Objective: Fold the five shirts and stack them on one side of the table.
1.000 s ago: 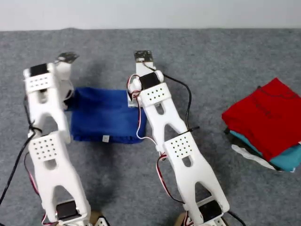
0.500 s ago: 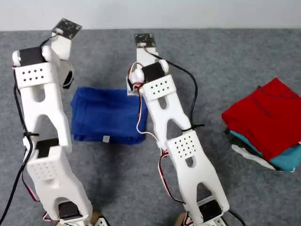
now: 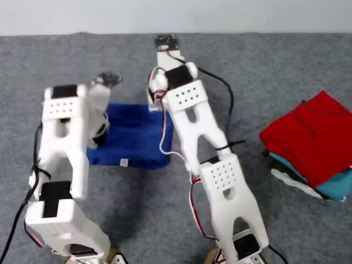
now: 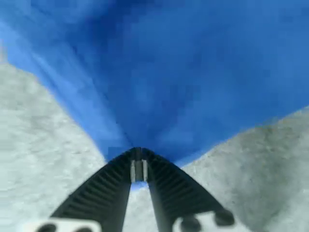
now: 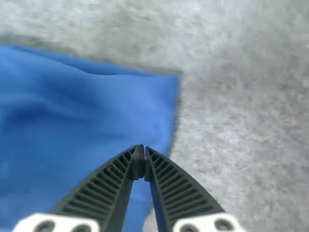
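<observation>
- The left gripper (image 4: 138, 157) has its ribbed black fingers (image 4: 113, 181) pressed together, with a fold of the blue shirt (image 4: 193, 87) pinched at the tips. The cloth runs in taut creases toward that point.
- A sliver of blue shows in the narrow gap just behind the left tips, and the grey table (image 4: 43, 130) shows on both sides of the cloth.
- The right gripper (image 5: 139, 154) also has its fingers (image 5: 166, 186) drawn tight together, tip against tip. They sit over the blue shirt (image 5: 72, 125) just inside one of its corners. Whether any cloth is caught between them cannot be told.
- Around the right tips the shirt lies flat, its edge running close beside them, with bare table (image 5: 241, 96) beyond.
- In the high view the blue shirt (image 3: 135, 135) lies as a rough rectangle between the two arms, near the middle-left of the table (image 3: 264, 71).
- The left arm (image 3: 69, 137) leans over the shirt's left part and covers it. The right arm (image 3: 190, 115) runs along the shirt's right edge, with its wrist at the far right corner.
- Well apart, on the robot's right side of the table, sits a stack of folded shirts. A red shirt (image 3: 308, 135) is on top, a teal shirt (image 3: 338, 187) is under it, and a white shirt (image 3: 291, 181) pokes out at the near edge.
</observation>
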You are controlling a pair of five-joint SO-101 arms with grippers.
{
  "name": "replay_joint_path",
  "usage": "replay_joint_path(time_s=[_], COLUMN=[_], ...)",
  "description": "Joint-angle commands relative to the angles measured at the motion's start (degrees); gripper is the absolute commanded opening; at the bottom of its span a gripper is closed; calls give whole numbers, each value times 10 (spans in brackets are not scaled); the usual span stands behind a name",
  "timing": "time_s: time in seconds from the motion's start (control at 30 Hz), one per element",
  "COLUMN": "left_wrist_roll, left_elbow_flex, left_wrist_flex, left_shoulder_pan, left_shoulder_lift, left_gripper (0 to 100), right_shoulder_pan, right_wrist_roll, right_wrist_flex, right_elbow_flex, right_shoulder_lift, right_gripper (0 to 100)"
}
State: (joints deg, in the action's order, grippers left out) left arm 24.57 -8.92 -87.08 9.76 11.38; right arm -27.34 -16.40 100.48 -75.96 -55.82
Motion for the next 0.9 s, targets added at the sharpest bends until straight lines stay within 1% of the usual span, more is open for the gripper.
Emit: replay_joint_path(time_s=[0.0,0.1,0.23,0.43,0.67,0.77,0.87], left_wrist_roll=[10,21,23,23,22,19,-11], left_elbow_flex=[-89,-140,-146,-73,27,46,47], left_wrist_flex=[84,120,121,57,-18,-32,-29], left_shoulder_pan=[15,15,15,15,18,25,40], left_shoulder_lift=[-32,-32,-39,-90,-178,-218,-265], left_gripper=[6,6,6,6,6,6,6], right_shoulder_pan=[28,42,45,36,16,17,20], right_wrist_roll=[4,4,4,5,5,8,29], right_wrist_flex=[23,22,10,-44,-80,-116,-154], right_elbow_flex=[5,4,1,1,1,1,1], right_shoulder_lift=[46,39,15,-22,-64,-89,-123], right_gripper=[9,9,9,9,9,9,9])
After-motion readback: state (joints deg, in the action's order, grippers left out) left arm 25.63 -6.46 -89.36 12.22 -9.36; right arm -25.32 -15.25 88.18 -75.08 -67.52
